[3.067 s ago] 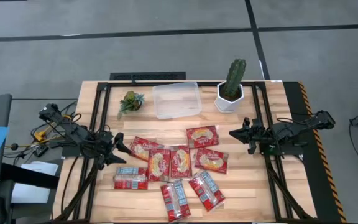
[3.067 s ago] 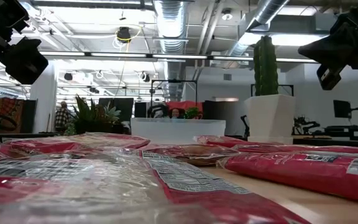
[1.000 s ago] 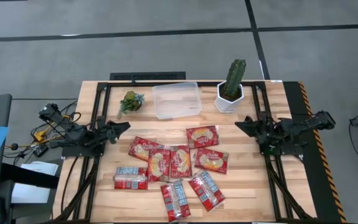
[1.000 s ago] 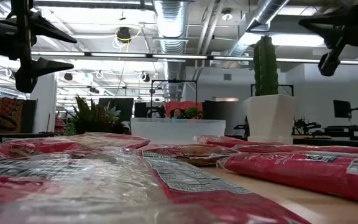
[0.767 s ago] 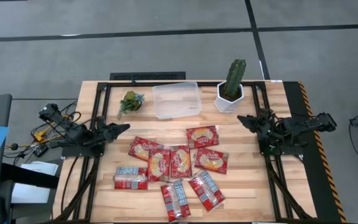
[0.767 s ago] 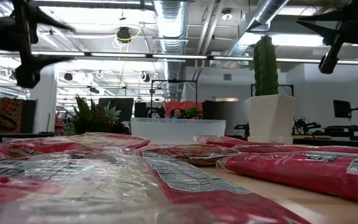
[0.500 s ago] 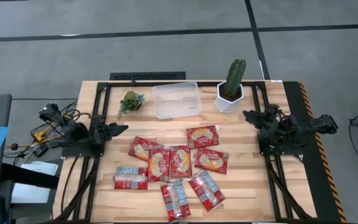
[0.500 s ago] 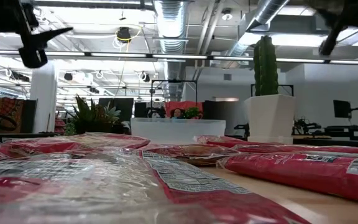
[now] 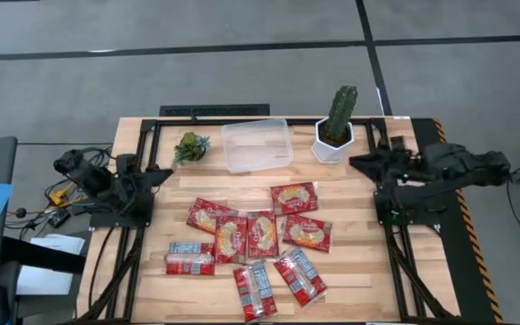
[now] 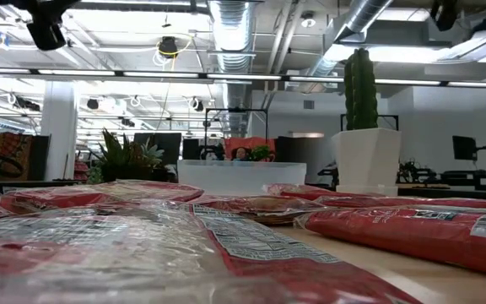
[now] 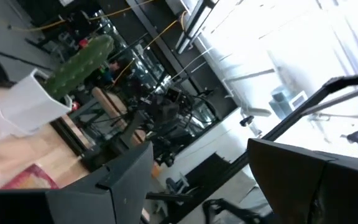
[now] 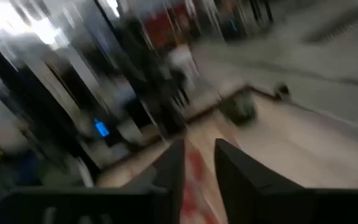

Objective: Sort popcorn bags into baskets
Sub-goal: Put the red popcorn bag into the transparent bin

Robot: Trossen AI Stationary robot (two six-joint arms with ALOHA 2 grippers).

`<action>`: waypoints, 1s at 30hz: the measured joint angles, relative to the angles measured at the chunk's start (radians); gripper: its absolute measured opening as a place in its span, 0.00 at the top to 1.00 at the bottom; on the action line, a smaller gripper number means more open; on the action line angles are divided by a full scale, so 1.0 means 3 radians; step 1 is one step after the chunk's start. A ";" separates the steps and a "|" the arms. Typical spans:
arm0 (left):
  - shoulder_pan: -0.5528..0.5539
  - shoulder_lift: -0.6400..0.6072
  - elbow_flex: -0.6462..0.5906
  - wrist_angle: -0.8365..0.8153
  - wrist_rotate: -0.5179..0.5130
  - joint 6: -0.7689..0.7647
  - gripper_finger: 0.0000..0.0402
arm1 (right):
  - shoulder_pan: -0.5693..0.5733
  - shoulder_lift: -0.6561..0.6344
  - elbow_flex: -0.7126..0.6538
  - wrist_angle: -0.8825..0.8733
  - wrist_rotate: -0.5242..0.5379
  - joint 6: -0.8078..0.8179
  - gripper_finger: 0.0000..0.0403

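Several red popcorn bags [image 9: 253, 236] lie flat in the middle of the table, some overlapping; in the low view the bags [image 10: 226, 236] fill the foreground. The clear plastic tub [image 9: 257, 144] stands by the far edge with nothing in it; the low view also shows the tub [image 10: 241, 176]. My left gripper [image 9: 162, 171] hangs open, high above the table's left side, apart from the bags; its wrist view shows the left gripper [image 11: 197, 183] with fingers wide apart. My right gripper [image 9: 355, 162] hovers high at the right, near the cactus pot, and in the right wrist view the right gripper [image 12: 199, 168] shows a narrow gap.
A white hexagonal pot with a tall cactus [image 9: 335, 134] stands right of the tub, close to my right gripper. A small green plant [image 9: 190, 146] sits left of the tub. Black frame rails run along both sides of the wooden table [image 9: 350, 289].
Both arms have drawn back from the bags and risen: the left gripper toward the table's left edge, the right toward the far right corner. In the low view both have climbed nearly out of the top. The bags and tub have stayed put.
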 joint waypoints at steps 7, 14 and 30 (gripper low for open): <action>-0.0001 0.0004 0.0368 -0.0625 0.0078 -0.0037 0.38 | -0.0001 0.0796 0.0425 -0.0645 -0.0317 0.0079 0.49; -0.0001 0.0009 0.0601 -0.1270 0.0257 -0.0227 0.38 | -0.0001 0.1397 0.0506 -0.1162 -0.0392 0.0478 0.42; -0.0001 0.0011 0.0608 -0.1743 -0.0004 -0.0357 0.38 | 0.0381 0.2656 0.0498 -0.1766 -0.0622 0.1306 0.43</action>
